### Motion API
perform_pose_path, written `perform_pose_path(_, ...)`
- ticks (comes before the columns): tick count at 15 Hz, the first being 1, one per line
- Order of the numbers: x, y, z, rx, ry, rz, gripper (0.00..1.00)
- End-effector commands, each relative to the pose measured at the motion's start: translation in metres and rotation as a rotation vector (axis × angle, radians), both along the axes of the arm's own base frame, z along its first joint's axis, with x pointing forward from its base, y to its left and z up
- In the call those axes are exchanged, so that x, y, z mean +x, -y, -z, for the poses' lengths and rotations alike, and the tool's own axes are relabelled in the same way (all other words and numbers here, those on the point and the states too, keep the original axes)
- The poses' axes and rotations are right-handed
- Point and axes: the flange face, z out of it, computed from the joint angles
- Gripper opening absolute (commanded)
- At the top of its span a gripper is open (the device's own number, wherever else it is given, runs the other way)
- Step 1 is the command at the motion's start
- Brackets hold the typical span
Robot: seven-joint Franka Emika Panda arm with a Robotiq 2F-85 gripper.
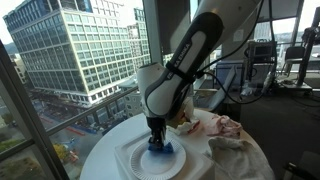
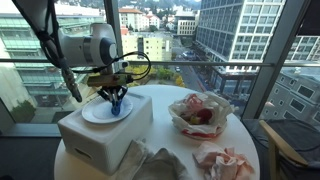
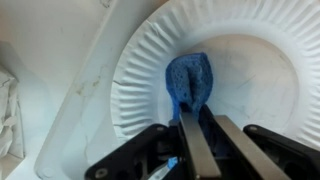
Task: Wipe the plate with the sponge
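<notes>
A white paper plate lies on top of a white box; it shows in both exterior views. A blue sponge rests on the plate's inner surface, left of centre in the wrist view. My gripper is shut on the sponge and presses it down onto the plate. The sponge also shows under the fingers in both exterior views.
The box stands on a round white table. A bowl lined with paper holding red-pink items and crumpled cloths lie on the table beside it. Large windows and a railing lie behind the table.
</notes>
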Motion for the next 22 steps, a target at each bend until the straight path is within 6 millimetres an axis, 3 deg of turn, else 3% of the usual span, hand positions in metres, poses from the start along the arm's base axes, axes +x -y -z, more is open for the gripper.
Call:
perform_pose_path(1,-0.038,-0.010,0.017,0.012,-0.099,-0.043,0.07)
perform_pose_path(6,-0.089,-0.038,0.026,0.036,-0.208,-0.155,0.07)
perform_pose_path(9,-0.102,-0.056,0.030,0.041,-0.205,-0.227,0.07)
perform_pose_path(19,-0.060,-0.105,0.022,0.033,-0.060,-0.338,0.07)
perform_pose_path(22,-0.035,-0.102,0.007,0.031,-0.005,-0.337,0.08)
